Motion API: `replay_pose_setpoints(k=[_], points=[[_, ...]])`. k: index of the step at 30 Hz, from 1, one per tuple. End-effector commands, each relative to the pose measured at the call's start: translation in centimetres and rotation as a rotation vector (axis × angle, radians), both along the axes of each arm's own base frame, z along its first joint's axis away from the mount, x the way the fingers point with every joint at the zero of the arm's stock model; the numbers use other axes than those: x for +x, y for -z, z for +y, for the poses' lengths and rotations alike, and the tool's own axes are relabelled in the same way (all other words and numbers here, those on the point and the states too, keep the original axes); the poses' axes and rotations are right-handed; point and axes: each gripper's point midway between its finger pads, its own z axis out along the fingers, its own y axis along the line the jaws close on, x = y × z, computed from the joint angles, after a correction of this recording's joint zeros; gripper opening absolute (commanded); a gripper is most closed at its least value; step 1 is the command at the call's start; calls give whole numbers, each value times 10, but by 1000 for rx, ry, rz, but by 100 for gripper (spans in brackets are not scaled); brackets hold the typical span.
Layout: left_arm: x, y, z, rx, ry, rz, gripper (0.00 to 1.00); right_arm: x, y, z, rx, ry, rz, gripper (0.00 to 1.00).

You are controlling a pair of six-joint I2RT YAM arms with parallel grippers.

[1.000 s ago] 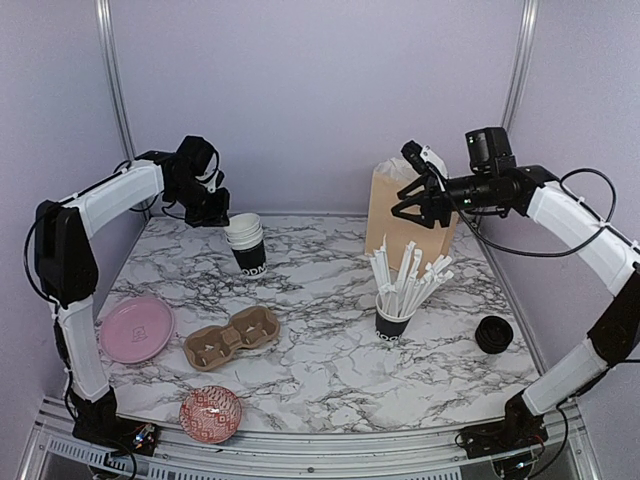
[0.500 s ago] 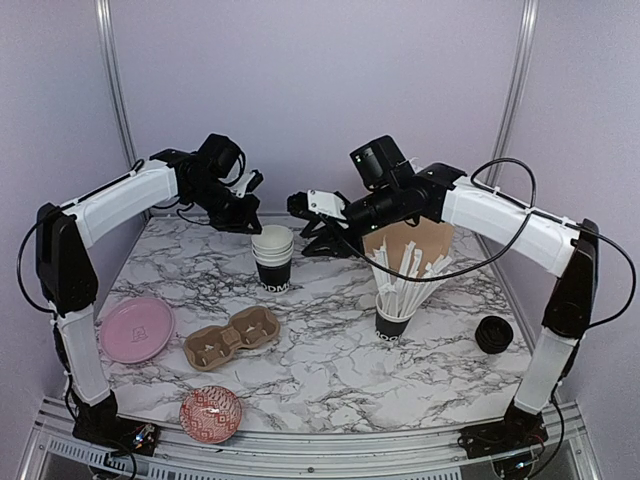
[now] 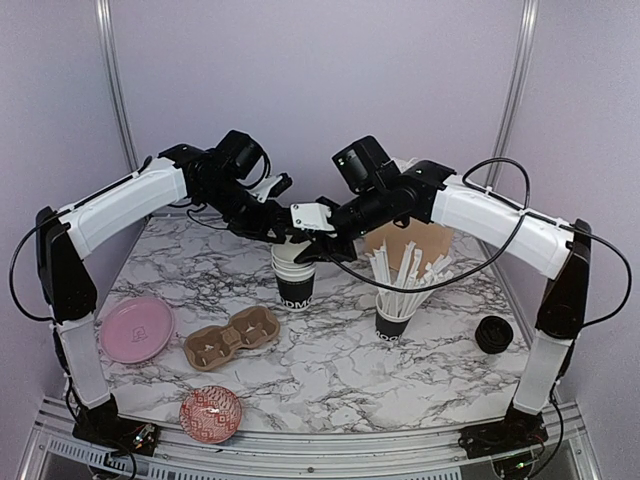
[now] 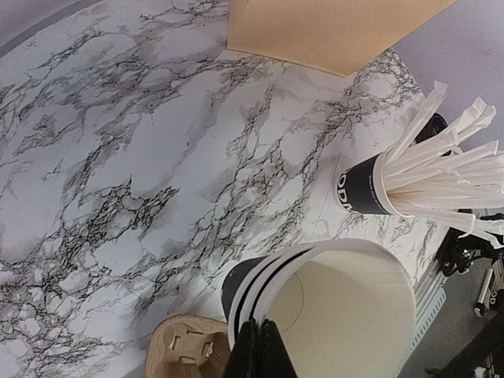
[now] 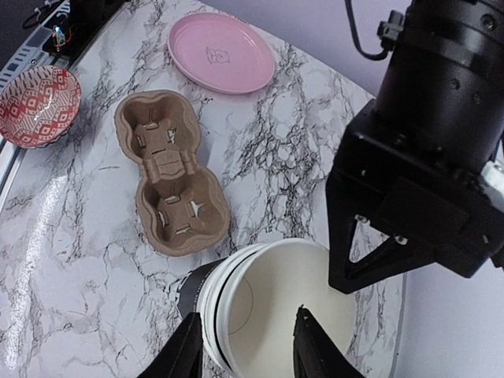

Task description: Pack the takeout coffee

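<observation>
Takeout coffee cups (image 3: 296, 288) — wrist views alone show left gripper (image 4: 258, 350) clamped on the rim at about nine o'clock, right gripper (image 5: 248, 346) with jaws apart astride it.

Glossy marble-look tabletop (image 3: 330, 370), rough brown pulp carrier (image 5: 169, 177), matt black paper cups (image 3: 296, 290), smooth pink plate (image 3: 135, 328).
</observation>
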Motion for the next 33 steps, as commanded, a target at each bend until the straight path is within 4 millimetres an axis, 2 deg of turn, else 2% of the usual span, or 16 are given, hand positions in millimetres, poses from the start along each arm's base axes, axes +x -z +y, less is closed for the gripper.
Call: replay_pose_setpoints(k=[1, 4, 13, 17, 20, 21, 23, 25, 28, 29, 31, 33], points=[[-12, -30, -2, -33, 37, -39, 0, -4, 13, 0, -65, -8, 7, 38], [-16, -31, -4, -29, 47, -43, 0, -2, 21, -1, -91, 4, 7, 36], [-15, -25, -4, -4, 44, -46, 0, 0, 29, 0, -121, 14, 15, 12], [-14, -25, -3, -3, 42, -48, 0, 2, 36, 0, -140, 20, 25, 11], [-12, -27, -2, 6, 37, -61, 0, 3, 41, 1, -151, 24, 31, 2], [-8, -27, 2, 23, 20, -81, 11, 5, 42, 2, -150, 33, 32, 0], [10, -34, 19, 82, -102, -156, 40, 14, 43, 4, -146, 71, 13, 0], [25, -45, 45, 124, -244, -254, 58, 26, 44, 7, -136, 117, -9, 0], [27, -52, 71, 85, -384, -328, 74, 41, 35, 13, -87, 172, -16, 0], [29, -58, 81, 65, -444, -367, 77, 45, 33, 15, -72, 190, -12, 0], [26, -60, 91, 10, -507, -396, 79, 54, 28, 18, -42, 220, -7, 0], [21, -57, 92, -70, -539, -401, 79, 63, 26, 21, -17, 251, -2, 0]])
